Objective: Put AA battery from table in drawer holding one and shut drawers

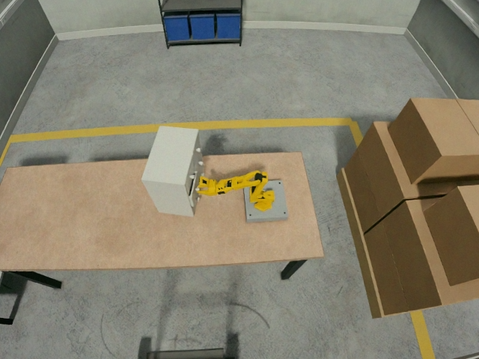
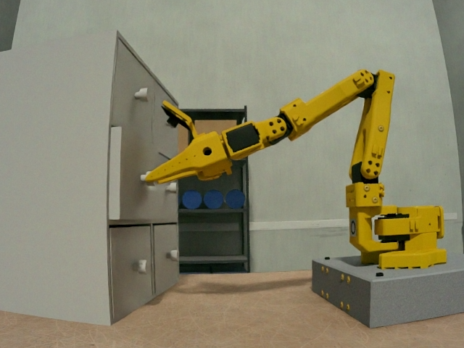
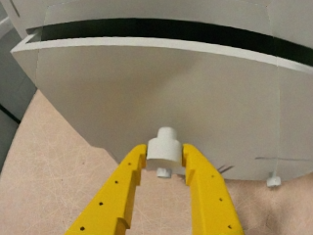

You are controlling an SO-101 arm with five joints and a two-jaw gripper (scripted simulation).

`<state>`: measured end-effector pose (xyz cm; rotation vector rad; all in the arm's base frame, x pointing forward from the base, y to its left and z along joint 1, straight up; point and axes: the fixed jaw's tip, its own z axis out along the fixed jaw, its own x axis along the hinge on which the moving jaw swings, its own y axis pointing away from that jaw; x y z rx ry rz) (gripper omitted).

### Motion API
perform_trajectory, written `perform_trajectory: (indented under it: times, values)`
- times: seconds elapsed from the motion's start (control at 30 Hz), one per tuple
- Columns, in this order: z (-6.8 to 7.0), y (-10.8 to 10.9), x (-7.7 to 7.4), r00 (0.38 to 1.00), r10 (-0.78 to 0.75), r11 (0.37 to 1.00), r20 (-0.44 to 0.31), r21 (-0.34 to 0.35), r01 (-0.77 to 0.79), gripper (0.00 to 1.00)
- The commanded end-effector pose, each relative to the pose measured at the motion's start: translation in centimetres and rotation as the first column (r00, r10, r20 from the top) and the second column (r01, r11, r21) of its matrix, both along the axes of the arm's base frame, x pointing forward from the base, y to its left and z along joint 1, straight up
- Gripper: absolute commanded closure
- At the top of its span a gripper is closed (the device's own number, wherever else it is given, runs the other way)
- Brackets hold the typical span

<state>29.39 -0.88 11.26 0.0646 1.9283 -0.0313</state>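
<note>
The grey cabinet (image 1: 172, 154) (image 2: 56, 168) stands on the table. One wide drawer (image 2: 115, 172) (image 3: 122, 83) stands a little out of its front, with a narrow dark gap behind its rim. My gripper (image 1: 198, 189) (image 2: 148, 178) (image 3: 164, 151) is shut on this drawer's white knob (image 3: 164, 139), with one finger on each side. The drawer's inside is too dark to show what it holds. The lower left drawer (image 2: 129, 277) and lower right drawer (image 2: 162, 243) look shut. No AA battery is visible in these views.
The arm's grey base (image 1: 266, 214) (image 2: 341, 288) stands on the table (image 1: 96, 239) in front of the cabinet. Other white knobs (image 1: 200, 163) (image 2: 141, 265) (image 3: 274, 181) stick out of the cabinet front. Cardboard boxes (image 1: 409, 247) stand beyond the table's right edge.
</note>
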Motion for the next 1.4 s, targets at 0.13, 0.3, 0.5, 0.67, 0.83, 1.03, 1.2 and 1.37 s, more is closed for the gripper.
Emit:
perform_trajectory:
  times: [0.13,0.3,0.5,0.67,0.83,1.03,1.2,1.37]
  values:
    - [0.1,-0.2,0.9,1.0,-0.004,1.0,0.007,-0.006,0.004,1.0]
    - [0.1,-0.3,1.5,1.0,-0.006,1.0,0.007,-0.006,0.006,1.0]
    - [0.1,-0.4,1.6,1.0,-0.006,1.0,0.007,-0.006,0.006,1.0]
    - [0.1,-0.3,1.5,1.0,-0.005,1.0,0.006,-0.003,0.005,1.0]
    - [0.1,-0.2,1.4,1.0,-0.004,1.0,0.005,0.0,0.004,1.0]
    - [0.1,-0.2,1.3,1.0,-0.003,1.0,0.005,0.001,0.003,1.0]
    - [0.1,-0.2,1.3,1.0,-0.003,1.0,0.005,0.001,0.003,0.97]
    - [0.1,-0.2,1.3,1.0,-0.003,1.0,0.005,0.001,0.003,0.93]
